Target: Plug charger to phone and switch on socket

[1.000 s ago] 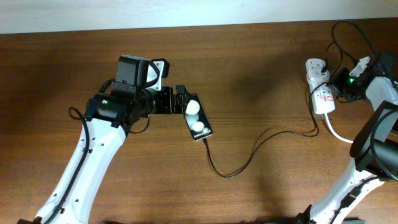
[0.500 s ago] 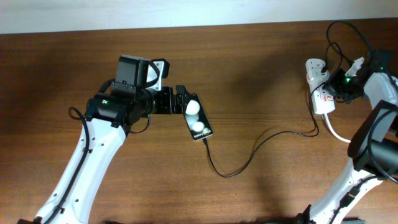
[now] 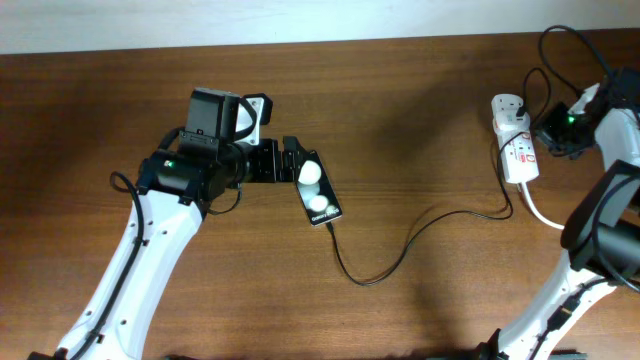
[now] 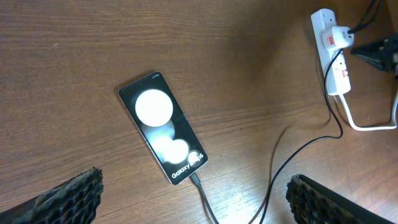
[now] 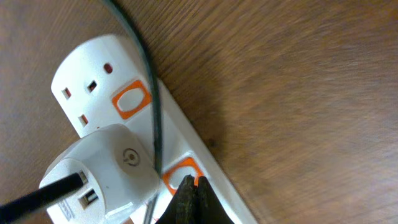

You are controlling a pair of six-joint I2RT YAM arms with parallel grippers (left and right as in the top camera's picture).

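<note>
My right tool (image 5: 189, 198) is clenched on nothing. I judge its two fingers are pinched together to make one narrow point for a small rocker. That point sits clear of the strip's outer side, short of the orange switch (image 5: 181, 170) on the socket (image 3: 514, 140), just beside the white adapter (image 5: 102, 169) seated in the strip. I cannot tell whether the switch has gone over. The arm comes in from the strip's outer side, which keeps it off the charger (image 3: 400, 252), whose black lead runs from the adapter across the counter (image 3: 440, 310) to the phone (image 4: 161, 135). The plug (image 4: 194, 180) looks seated in the phone's lower end, so I take that half of the task as done and the switch as what is left. My left tool (image 3: 285, 160) hangs released over the phone's upper end, fingers spread well apart and touching nothing; the phone lies flat and face up.
</note>
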